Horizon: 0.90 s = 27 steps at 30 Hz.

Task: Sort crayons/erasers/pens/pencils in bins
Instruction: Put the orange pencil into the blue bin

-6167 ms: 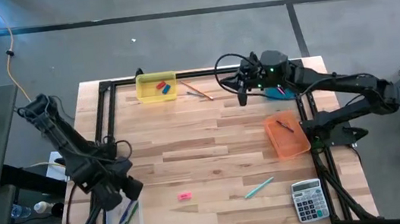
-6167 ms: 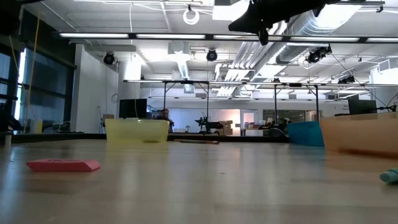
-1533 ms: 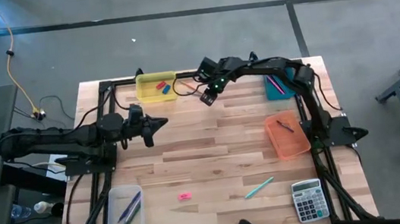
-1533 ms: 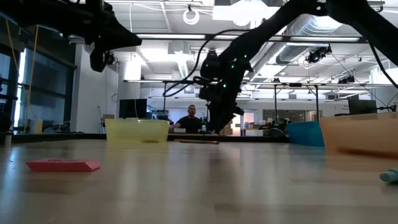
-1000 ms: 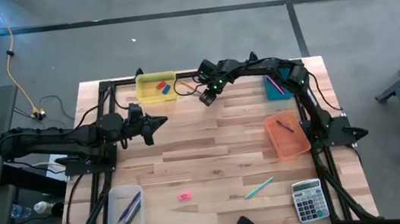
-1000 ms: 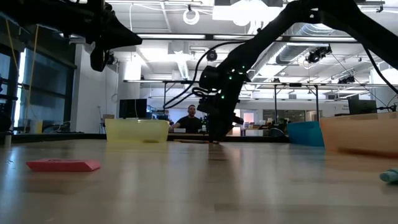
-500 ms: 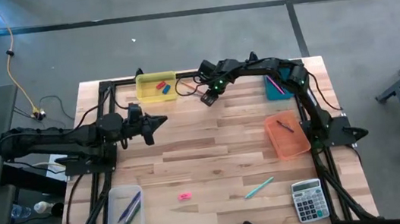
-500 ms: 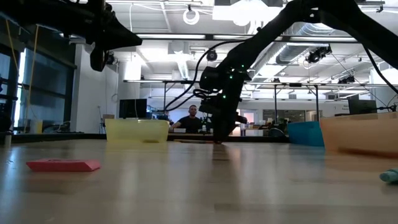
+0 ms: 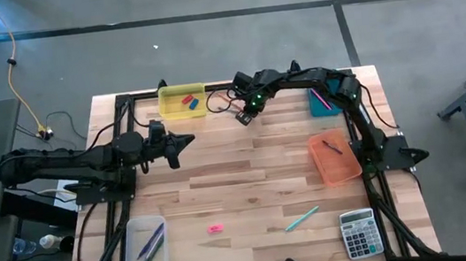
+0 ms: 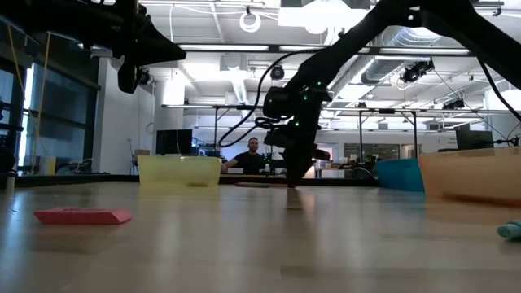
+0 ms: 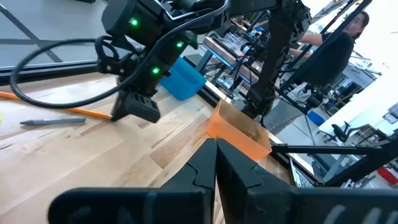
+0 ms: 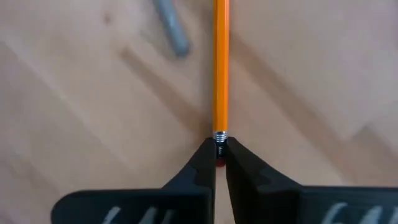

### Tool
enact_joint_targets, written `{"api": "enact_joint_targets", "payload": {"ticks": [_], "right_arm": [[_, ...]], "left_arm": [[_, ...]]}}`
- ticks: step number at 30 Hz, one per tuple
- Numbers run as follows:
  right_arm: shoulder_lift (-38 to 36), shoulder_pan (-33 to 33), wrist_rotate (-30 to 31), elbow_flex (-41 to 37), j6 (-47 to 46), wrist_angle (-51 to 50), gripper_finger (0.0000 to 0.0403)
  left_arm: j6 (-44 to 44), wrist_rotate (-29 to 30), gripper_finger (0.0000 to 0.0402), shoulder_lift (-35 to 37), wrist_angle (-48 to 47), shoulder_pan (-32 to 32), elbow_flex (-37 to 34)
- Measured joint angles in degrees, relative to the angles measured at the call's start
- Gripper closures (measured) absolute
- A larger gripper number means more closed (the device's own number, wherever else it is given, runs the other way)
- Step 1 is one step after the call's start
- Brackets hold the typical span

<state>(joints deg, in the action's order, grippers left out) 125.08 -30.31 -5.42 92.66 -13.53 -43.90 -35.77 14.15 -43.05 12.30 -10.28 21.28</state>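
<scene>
My right gripper [image 9: 247, 117] is low over the table's far middle, shut on the end of an orange pencil [image 12: 220, 68]. A grey pen [image 12: 171, 28] lies beside the pencil. My left gripper [image 9: 173, 147] is shut and empty, raised above the table's left half. The yellow bin [image 9: 182, 101] at the far edge holds a blue and a red eraser. The teal bin [image 9: 326, 101] is at the far right, the orange bin [image 9: 334, 156] at the right, and the clear bin [image 9: 144, 247] at the near left. A pink eraser [image 9: 216, 229] lies flat on the near table. My right gripper pinches the pencil between its two fingertips at the metal ferrule and red eraser end [image 12: 219, 138]. The fingers come from above, pointing down, and lie across the pencil. The rest of the pencil runs away from the fingers, low along the table.
A teal stick [image 9: 302, 219] lies near the front right. A grey calculator [image 9: 359, 233] sits at the near right corner. The clear bin holds several thin sticks. A black frame runs round the table. A person sits in the room beyond the table.
My right gripper has gone a little toward the table's left edge, and down low to the table.
</scene>
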Motion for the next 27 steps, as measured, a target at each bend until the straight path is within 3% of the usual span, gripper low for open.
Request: {"api": "enact_joint_targets", "payload": {"ticks": [11,20,27], "right_arm": [[-7.61,1.26,-2.33,0.02,-4.56,-9.07,0.0391],[-18.17,1.87,4.17,0.11,-5.68,-18.49,0.0391],[-27.43,-1.30,8.73,0.17,-4.41,-28.99,0.0391]], "left_arm": [[-1.09,-0.30,0.0402,-0.02,0.00,0.00,0.00],[-1.11,-0.45,0.0401,-0.02,0.00,0.00,0.00],[-0.67,-1.54,0.0402,-0.02,0.01,0.00,0.00]]}}
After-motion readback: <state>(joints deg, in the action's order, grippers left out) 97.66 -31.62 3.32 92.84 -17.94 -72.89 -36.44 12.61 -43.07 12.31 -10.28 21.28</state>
